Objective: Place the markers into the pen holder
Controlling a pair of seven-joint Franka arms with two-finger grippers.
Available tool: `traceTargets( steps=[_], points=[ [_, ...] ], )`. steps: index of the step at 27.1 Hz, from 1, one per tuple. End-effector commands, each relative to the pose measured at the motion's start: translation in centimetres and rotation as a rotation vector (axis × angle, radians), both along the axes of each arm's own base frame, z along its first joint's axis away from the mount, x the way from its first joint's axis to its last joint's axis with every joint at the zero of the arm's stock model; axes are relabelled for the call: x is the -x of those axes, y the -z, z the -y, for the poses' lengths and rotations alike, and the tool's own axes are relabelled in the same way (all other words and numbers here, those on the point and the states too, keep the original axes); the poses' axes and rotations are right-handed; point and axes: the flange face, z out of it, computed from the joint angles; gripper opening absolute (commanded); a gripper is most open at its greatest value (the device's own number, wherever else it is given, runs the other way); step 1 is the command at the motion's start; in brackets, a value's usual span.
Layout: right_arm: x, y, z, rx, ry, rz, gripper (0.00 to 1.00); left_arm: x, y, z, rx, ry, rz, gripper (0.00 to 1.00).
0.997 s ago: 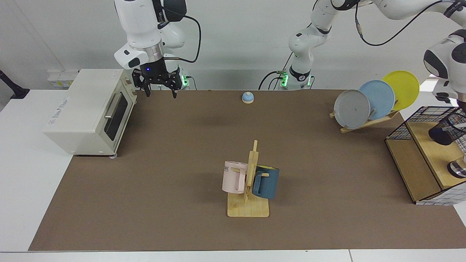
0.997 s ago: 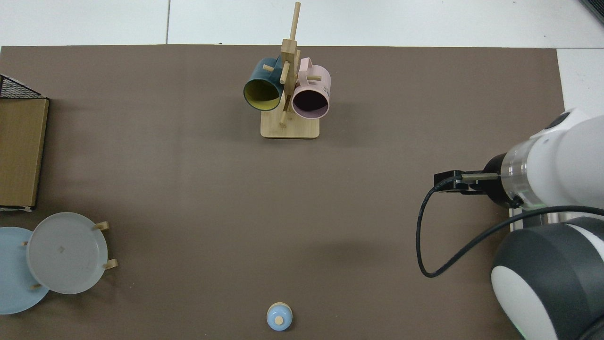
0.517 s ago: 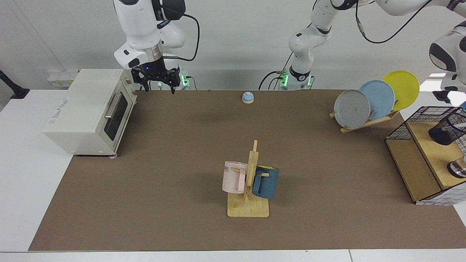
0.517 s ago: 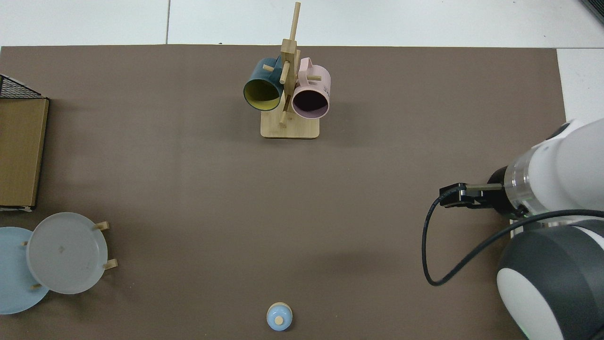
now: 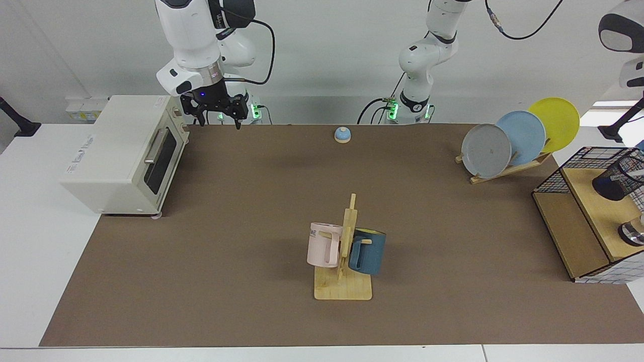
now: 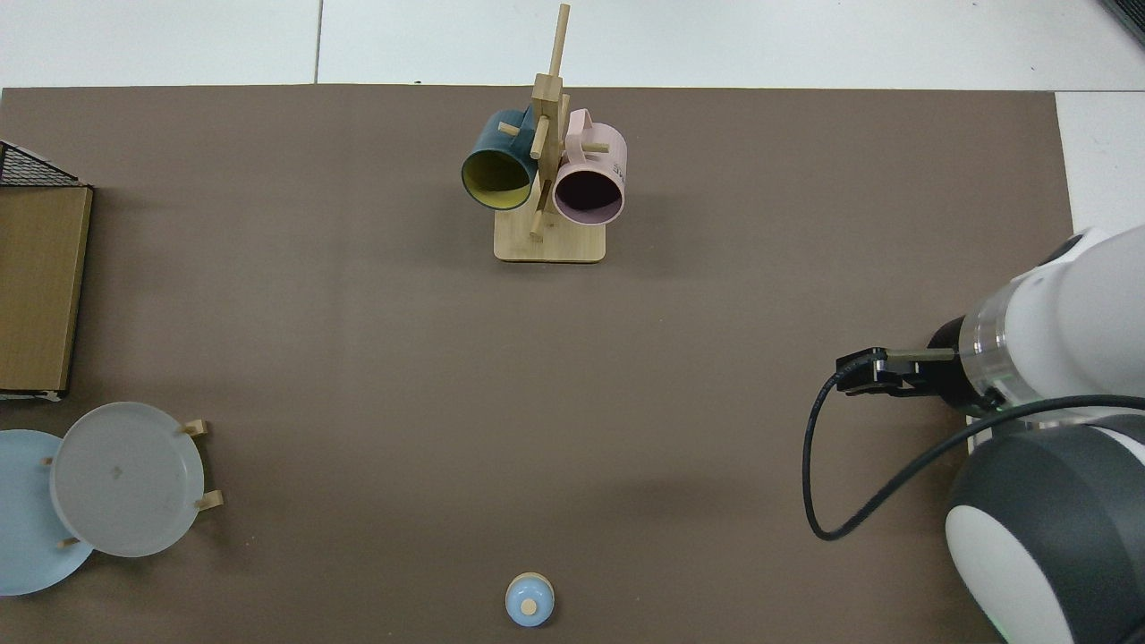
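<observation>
Hanging above the worktop's far edge, close to the toaster oven (image 5: 126,153), the right pincer (image 5: 217,122) pointed down with its fingers spread apart and nothing between them. In the top view that same arm (image 6: 1055,340) came in from the side edge, its pincer sticking out from under the wrist.

The left arm (image 5: 425,60) rose from its base at the far edge and left the facing view at the top; only a white and dark joint (image 5: 621,35) showed near the upper corner, above the wire basket. Left pincer out of sight, so its state could not be told.

The pen holder (image 5: 620,177), black mesh, sat tilted inside the wire basket (image 5: 556,177) at the worktop's side edge, on the basket's wooden shelf (image 5: 593,211). A pale sliver with a hint of blue showed at the holder's mouth, right at the view's border; whether it was the marker could not be told. A shiny metal round object (image 5: 633,234) stood on the same shelf, nearer the camera.

Elsewhere: a mug tree (image 5: 344,251) in the middle towards the near edge, carrying a pink mug (image 5: 323,245) and a dark blue mug (image 5: 367,251); a plate rack (image 5: 508,171) with grey, blue and yellow plates near the basket; a small blue bell (image 5: 342,134) at the far edge.
</observation>
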Motion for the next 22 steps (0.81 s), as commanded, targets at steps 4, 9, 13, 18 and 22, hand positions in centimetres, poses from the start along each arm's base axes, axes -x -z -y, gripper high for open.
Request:
traceTargets(
  steps=[4, 9, 13, 18, 22],
  points=[
    [0.0, -0.5, 0.7, -0.015, 0.010, 0.018, 1.00, 0.8, -1.7, 5.8, 0.150, -0.118, 0.035, 0.99],
    [0.0, -0.6, 0.6, -0.016, 0.008, 0.020, 1.00, 1.0, -1.7, 6.9, 0.204, -0.159, 0.049, 1.00],
    [0.0, -0.5, 0.6, -0.015, 0.008, 0.018, 1.00, 1.2, -1.3, 7.7, 0.257, -0.217, 0.046, 1.00],
    [0.0, -0.6, 0.7, -0.016, 0.010, 0.020, 1.00, 1.1, -1.5, 8.7, 0.267, -0.232, 0.059, 1.00],
    [0.0, -0.6, 0.6, -0.016, 0.008, 0.020, 1.00, 1.2, -1.4, 9.1, 0.279, -0.236, 0.048, 1.00]
  ],
)
